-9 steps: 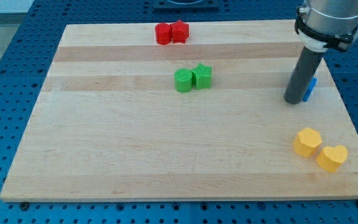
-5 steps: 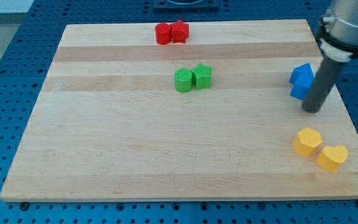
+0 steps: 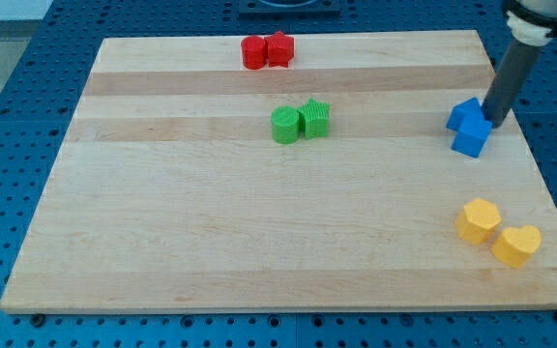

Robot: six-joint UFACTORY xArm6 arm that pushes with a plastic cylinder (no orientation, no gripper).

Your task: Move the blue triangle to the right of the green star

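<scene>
Two blue blocks stand together near the board's right edge: the upper one looks like the blue triangle, the lower one is a blue cube-like block touching it. My tip stands just right of the blue pair, touching or almost touching it. The green star sits near the board's middle top, with a green round block touching its left side. The blue blocks lie far to the right of the green star.
Two red blocks sit together at the top edge. A yellow hexagon-like block and a yellow heart sit at the lower right. The wooden board lies on a blue perforated table.
My tip moved from the left of the blue blocks, round below them, to their right side. The blue blocks shifted slightly to the left.
</scene>
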